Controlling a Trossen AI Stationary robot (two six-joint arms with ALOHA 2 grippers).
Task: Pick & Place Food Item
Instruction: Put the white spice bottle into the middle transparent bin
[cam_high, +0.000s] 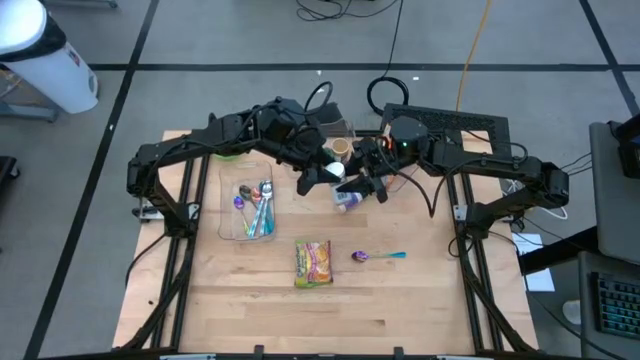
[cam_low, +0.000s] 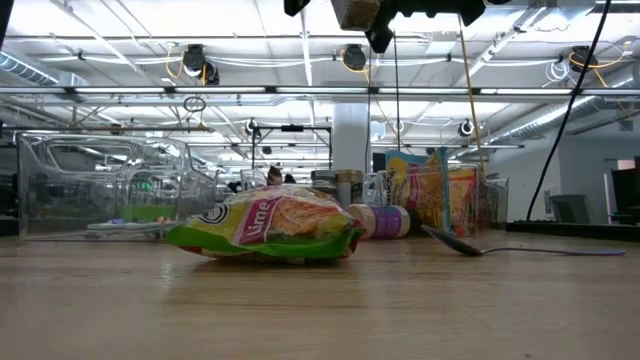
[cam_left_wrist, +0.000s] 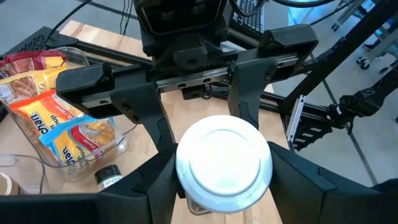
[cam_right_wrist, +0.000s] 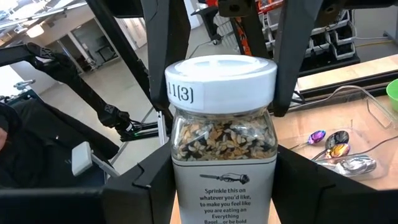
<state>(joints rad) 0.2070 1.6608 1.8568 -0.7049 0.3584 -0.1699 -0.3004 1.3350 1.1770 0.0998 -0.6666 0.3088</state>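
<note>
Both hands (cam_right_wrist: 221, 155) grip the seasoning jar (cam_right_wrist: 222, 134) holding seeds.

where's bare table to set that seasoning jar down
Bare wood runs along the near edge below the green-and-orange snack packet, and right of the purple-bowled spoon. Crowded: the clear utensil tray, the fallen small bottle and both grippers around the white-lidded seasoning jar.

In the right wrist view, the clear glass seasoning jar with a white lid (cam_right_wrist: 222, 140) runs off the frame's lower edge, so its label text is cut short and its base is hidden. From the left wrist view only the lid shows; the jar body is out of sight. In the low view both end effectors are cropped by the upper edge, leaving only dark fragments.
</note>
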